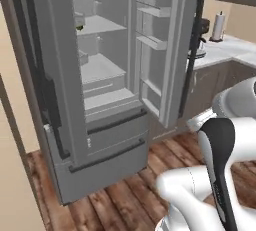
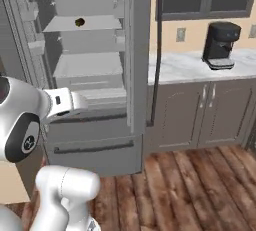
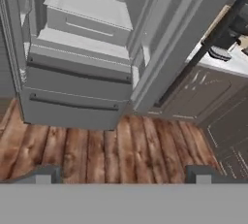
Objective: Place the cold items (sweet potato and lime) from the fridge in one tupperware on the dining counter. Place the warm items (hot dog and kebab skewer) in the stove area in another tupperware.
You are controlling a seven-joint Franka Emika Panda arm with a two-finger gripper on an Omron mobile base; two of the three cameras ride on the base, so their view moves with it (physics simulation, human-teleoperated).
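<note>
Facing fridge (image 3: pixel 82 72) | gripper (image 3: pixel 123 173) spread wide, empty | well apart

A grey steel fridge (image 1: pixel 100 100) stands with both doors open, its pale grey shelves (image 2: pixel 87 65) lit against a darker grey interior; black handles (image 1: pixel 192 50) run down the door edges and dark bars cross its grey drawers (image 3: pixel 72 89). A small dark brown sweet potato (image 2: pixel 79 22) sits on an upper shelf. The floor (image 2: pixel 200 185) is reddish-brown wood planking with darker grain. Beside the fridge, a white marble surface (image 2: pixel 195 67) with faint grey veins tops dark grey-brown cabinets (image 2: pixel 210 112), beneath a tan wall. A black coffee machine (image 2: pixel 220 45) and a white paper towel roll (image 1: pixel 218 26) stand there. The arm (image 1: pixel 220 175) is white with black joints; the pincer's fingertips (image 3: pixel 43 174) are dark grey.
</note>
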